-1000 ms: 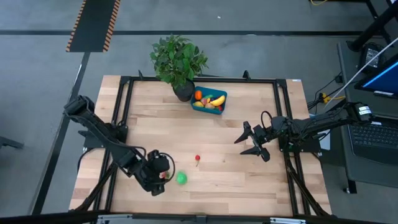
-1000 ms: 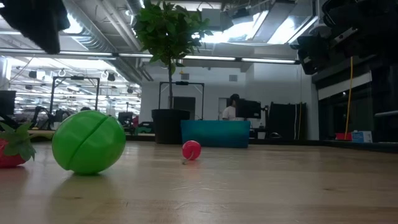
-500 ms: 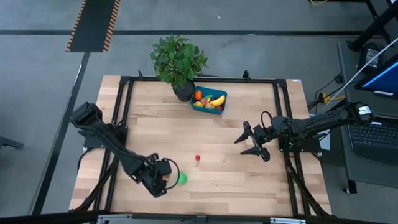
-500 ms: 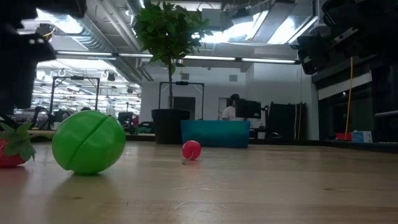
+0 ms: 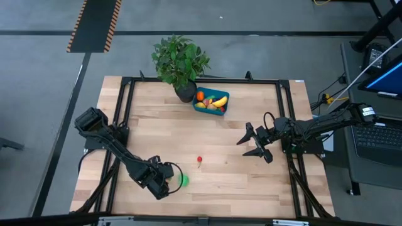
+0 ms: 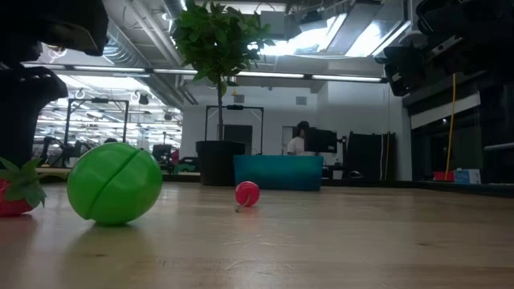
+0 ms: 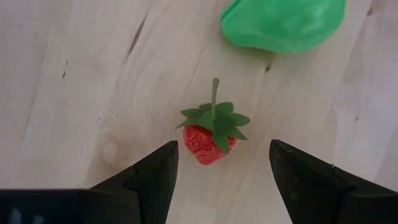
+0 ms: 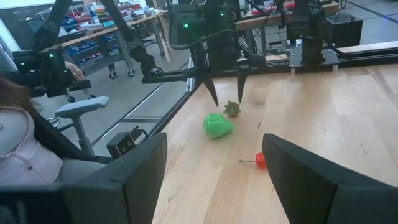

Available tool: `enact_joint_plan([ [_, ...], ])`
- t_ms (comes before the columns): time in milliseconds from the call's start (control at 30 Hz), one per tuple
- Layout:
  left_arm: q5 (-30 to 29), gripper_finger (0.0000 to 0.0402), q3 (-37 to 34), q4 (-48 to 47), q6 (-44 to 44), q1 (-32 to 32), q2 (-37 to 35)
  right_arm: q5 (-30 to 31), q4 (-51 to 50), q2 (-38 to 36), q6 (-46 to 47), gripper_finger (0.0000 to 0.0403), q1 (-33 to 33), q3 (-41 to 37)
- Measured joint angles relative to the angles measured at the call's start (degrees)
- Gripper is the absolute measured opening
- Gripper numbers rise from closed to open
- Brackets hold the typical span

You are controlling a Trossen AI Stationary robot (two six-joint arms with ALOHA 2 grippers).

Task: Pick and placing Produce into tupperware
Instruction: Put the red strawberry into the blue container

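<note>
The left tool (image 5: 164,183) is down low over the near-left part of the tabletop (image 5: 251,182), fingers spread wide and not gripping anything. From its wrist camera, a little red strawberry (image 7: 210,135) with a green leafy top lies flat on the wood right in the gap between the two dark fingers (image 7: 154,177), with clear space on both sides, so nothing is touching it. Just beyond the strawberry is a round green piece (image 7: 283,23) with a seam across it. In the overhead view it sits right beside the tool's tip, partly covered by it.

A small red cherry (image 5: 200,160) with a stem lies on its own near the middle of the tabletop, well apart from the green piece.

The teal tupperware (image 5: 221,110) is at the far edge, just beside the dark pot of the leafy potted plant (image 5: 179,59). It already has some produce in it: a yellow banana (image 5: 218,100), an orange piece (image 5: 200,96), and a couple more bits that I honestly can't make out from up there.

The right tool (image 5: 252,143) hangs over the right side of the tabletop, jaws also wide apart and empty, pointing inward toward the middle.

In the level view there's a person (image 6: 299,138) seated at a desk way back in the room.
</note>
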Motion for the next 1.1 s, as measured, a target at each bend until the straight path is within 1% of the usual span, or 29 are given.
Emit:
enact_joint_plan([
  [167,-1.29,0.0243,0.0,0.06,0.0,0.0,1.33,0.0,0.0,0.0,0.02,0.0266,0.01,0.0],
  [500,-1.41,0.0243,0.01,0.33,-0.04,0.03,4.95,0.0,0.04,0.0,0.2,0.0266,0.02,0.0],
  [633,-1.65,0.0243,0.07,0.44,-0.11,0.15,5.17,0.0,0.07,0.0,0.2,0.0266,0.0,0.0],
  [800,-4.0,0.0243,0.02,1.09,0.0,-0.13,5.28,0.01,0.08,0.01,0.2,0.0266,0.01,0.0],
  [1100,-4.11,0.0242,-0.02,1.35,-1.94,-0.22,5.35,0.0,0.08,0.01,0.22,0.0266,0.02,0.0],
])
